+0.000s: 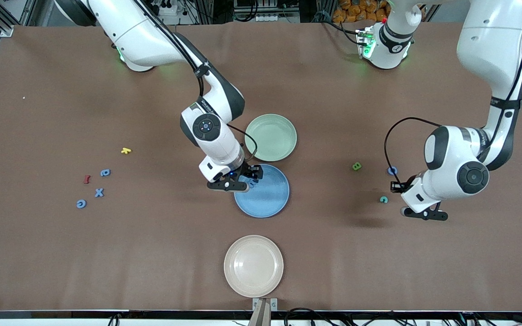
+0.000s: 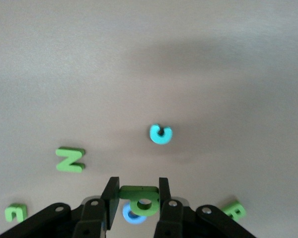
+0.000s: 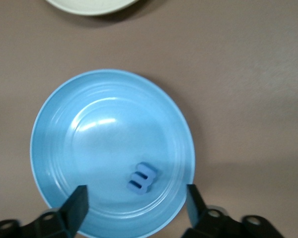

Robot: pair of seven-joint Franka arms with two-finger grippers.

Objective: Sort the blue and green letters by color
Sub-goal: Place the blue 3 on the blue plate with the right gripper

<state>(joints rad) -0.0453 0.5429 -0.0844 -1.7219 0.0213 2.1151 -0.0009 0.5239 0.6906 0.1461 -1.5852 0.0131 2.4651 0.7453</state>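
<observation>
Blue letter (image 3: 141, 178) lies well inside blue plate, between spread right pincer (image 3: 134, 203) fingers.

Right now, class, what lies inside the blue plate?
One blue letter lies in the blue plate, seen between the open fingers of the right gripper above it. In the front view that gripper covers part of the plate's rim.
</observation>
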